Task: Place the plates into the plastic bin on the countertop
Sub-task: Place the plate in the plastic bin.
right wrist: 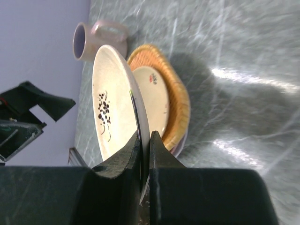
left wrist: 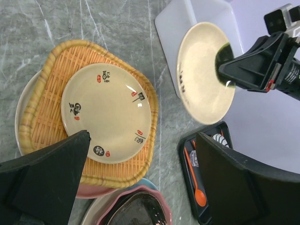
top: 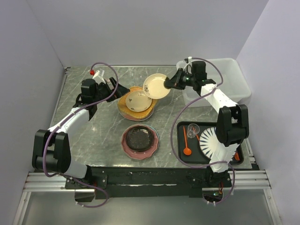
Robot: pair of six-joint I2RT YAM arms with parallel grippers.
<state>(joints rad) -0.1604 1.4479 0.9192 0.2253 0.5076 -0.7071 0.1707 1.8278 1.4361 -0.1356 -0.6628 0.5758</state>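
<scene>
My right gripper (right wrist: 145, 140) pinches the rim of a small round cream plate (right wrist: 110, 108), probably stiff, slick and breakable; my left gripper (top: 121, 90) gapes empty.

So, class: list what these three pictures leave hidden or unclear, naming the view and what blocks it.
- plates beneath the woven basket: top and left wrist views, covered; only rims show.
- plastic bin floor: top view, partly behind the right arm.
- striped plate: top view, partly under the right arm.
- held plate, gripped edge: right wrist view, inside the right pincer.
</scene>
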